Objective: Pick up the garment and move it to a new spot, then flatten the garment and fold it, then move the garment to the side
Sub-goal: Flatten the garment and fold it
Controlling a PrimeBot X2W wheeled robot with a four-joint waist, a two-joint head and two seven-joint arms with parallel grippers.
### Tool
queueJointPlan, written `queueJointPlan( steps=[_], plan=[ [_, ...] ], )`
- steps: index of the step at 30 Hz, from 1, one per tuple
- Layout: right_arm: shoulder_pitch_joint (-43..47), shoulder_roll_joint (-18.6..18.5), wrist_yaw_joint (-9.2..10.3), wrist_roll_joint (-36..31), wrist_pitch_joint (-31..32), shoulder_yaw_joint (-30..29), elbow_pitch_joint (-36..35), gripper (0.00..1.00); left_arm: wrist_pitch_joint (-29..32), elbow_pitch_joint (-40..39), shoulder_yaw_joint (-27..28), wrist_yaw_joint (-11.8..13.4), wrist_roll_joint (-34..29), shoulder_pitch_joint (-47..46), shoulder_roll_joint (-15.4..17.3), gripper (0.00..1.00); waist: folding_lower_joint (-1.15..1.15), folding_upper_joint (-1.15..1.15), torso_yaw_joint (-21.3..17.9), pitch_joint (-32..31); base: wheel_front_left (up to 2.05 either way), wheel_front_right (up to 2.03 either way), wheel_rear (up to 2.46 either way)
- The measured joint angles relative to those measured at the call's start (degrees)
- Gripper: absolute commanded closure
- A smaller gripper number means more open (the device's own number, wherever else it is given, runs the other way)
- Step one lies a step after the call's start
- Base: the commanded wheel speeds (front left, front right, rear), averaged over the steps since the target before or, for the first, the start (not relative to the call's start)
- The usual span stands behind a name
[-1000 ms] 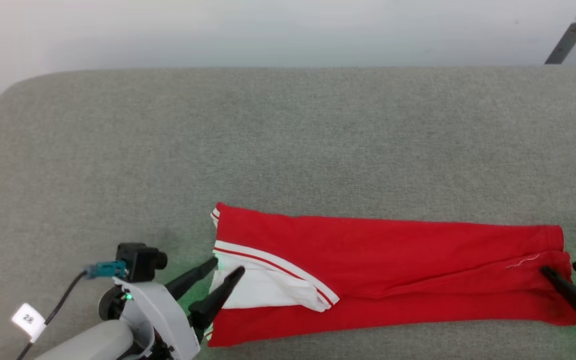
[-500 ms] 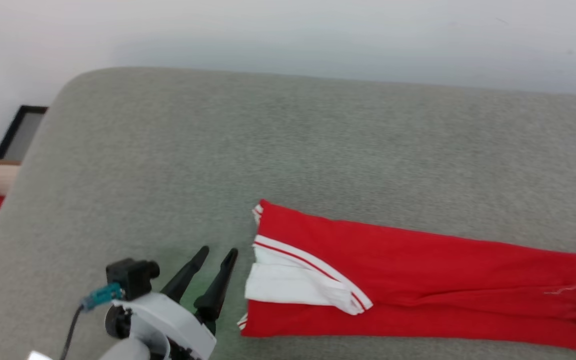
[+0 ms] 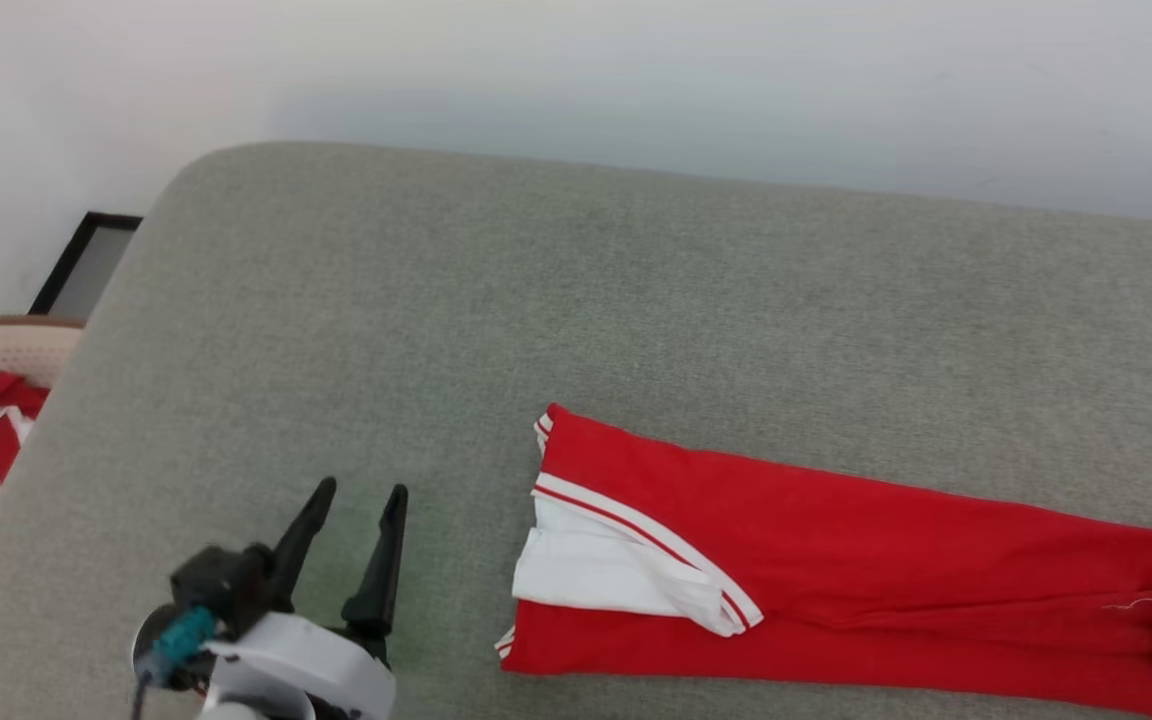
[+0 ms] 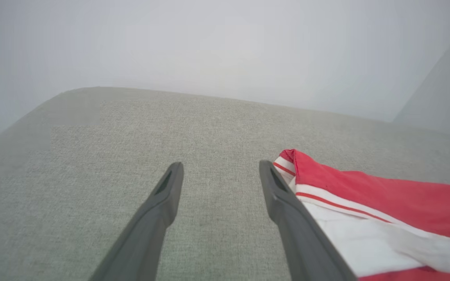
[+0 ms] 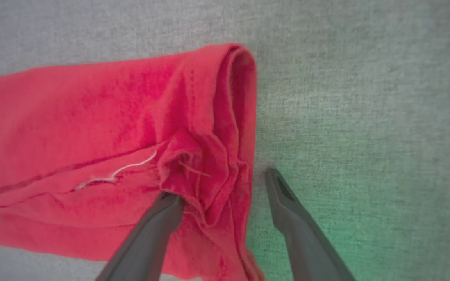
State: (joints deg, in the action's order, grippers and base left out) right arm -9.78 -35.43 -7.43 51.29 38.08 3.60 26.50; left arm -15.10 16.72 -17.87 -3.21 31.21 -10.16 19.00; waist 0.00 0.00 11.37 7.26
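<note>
Currently the garment (image 3: 836, 560) lies as a long folded strip near the front of the grey cushion (image 3: 536, 280), white sleeve end (image 3: 596, 575) at its left. Both tools stand with jaws spread, holding nothing: the left gripper (image 3: 362, 490) hovers over bare cushion near the sleeve end, the right gripper (image 5: 221, 183) straddles the bunched hem (image 5: 240, 97) opposite. The jersey looks light and limp, so pinch through all layers at both ends and lift evenly.

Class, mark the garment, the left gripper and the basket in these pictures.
garment (image 3: 836, 560): head view, middle of the red body.
left gripper (image 3: 362, 490): head view, midway between its open fingertips.
basket (image 3: 6, 350): head view, pale wall just under the rim.
</note>
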Motion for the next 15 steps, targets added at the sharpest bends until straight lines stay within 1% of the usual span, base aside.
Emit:
queueJointPlan(
  steps=[3,8,9,10,11,15],
  plan=[
    [-1.7,1.8,0.16,-1.8,2.3,0.4,1.0,0.0,0.0,-0.4,2.2,-0.4,-5.0,1.4,-1.6,0.0,0.0,0.0,-0.6,-0.3,0.0,0.0,0.0],
    [-4.0,4.8,0.23,-5.1,3.5,0.7,2.4,0.0,0.0,-0.3,5.8,-1.5,-10.2,2.1,-4.0,0.0,0.0,0.0,-1.5,-0.1,0.0,0.0,0.0],
    [-4.2,5.1,0.23,-5.6,3.5,0.7,2.5,0.14,0.0,-0.3,6.6,-1.9,-10.9,2.2,-4.4,0.0,0.0,0.0,-1.7,0.1,0.0,0.0,0.0],
    [-4.6,5.3,0.23,-6.0,3.5,0.7,2.6,0.58,0.0,-0.3,7.4,-2.0,-11.4,2.3,-4.8,0.0,0.0,0.0,-1.9,0.2,0.0,0.0,0.0],
    [-4.9,5.7,0.23,-6.3,2.9,0.7,2.8,0.99,0.0,-0.3,8.2,-2.2,-12.1,2.3,-5.1,0.0,0.0,0.0,-2.1,0.3,0.0,0.0,0.0],
    [-6.1,7.0,0.1,-7.1,0.4,0.1,3.4,1.0,0.0,-1.0,10.7,-2.7,-15.7,2.9,-5.9,0.0,0.0,0.0,-3.0,0.7,0.0,0.0,0.0]
  ],
)
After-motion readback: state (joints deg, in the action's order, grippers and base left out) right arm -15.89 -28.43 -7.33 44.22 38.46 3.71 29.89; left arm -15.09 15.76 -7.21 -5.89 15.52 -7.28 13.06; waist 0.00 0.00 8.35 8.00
